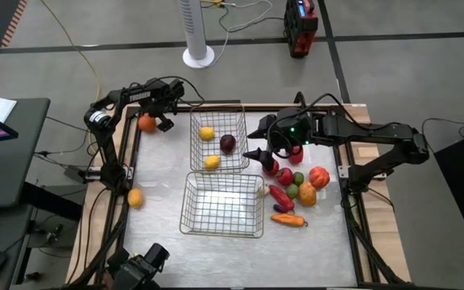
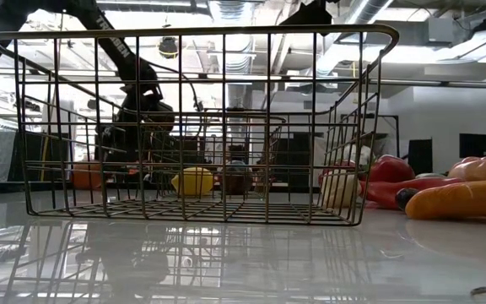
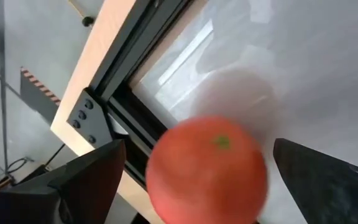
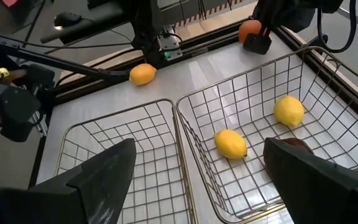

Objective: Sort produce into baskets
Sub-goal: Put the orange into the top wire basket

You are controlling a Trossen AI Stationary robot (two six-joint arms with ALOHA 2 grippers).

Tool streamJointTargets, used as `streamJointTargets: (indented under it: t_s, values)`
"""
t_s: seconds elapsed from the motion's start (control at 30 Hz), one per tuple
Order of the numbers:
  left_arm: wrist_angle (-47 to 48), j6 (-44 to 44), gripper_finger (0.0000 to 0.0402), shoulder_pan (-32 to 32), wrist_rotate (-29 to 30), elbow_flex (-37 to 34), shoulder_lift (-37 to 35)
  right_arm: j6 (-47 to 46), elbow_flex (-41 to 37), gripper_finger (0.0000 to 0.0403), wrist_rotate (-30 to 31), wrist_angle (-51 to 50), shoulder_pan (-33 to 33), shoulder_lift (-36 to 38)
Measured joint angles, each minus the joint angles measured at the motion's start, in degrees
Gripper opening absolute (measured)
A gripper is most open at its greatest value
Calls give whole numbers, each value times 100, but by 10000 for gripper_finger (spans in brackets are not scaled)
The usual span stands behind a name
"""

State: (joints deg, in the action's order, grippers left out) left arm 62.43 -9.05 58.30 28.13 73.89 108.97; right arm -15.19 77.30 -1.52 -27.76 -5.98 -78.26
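My left gripper [image 1: 156, 121] is open at the table's far left corner. Its two fingers stand on either side of a round orange fruit [image 3: 207, 168] that rests on the table, with a gap on both sides. My right gripper [image 1: 258, 142] is open and empty, hovering just right of the far wire basket [image 1: 218, 141]. That basket holds two yellow lemons [image 4: 230, 143] [image 4: 289, 111] and a dark purple piece [image 1: 227, 143]. The near wire basket [image 1: 222, 205] holds nothing.
A heap of red, green and orange produce [image 1: 300, 184], with a red chili [image 1: 281, 195] and an orange carrot [image 1: 289, 219], lies right of the baskets. A yellow-orange fruit [image 1: 135, 198] lies near the left edge. The table's frame rail [image 3: 135, 106] runs close beside the orange.
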Motion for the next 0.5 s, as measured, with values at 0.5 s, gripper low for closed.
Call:
streamJointTargets:
  t_s: [0.5]
  values:
    - [353, -219, 396, -43, 392, -450, 0, 6, 0, 379, 4, 5, 33, 0]
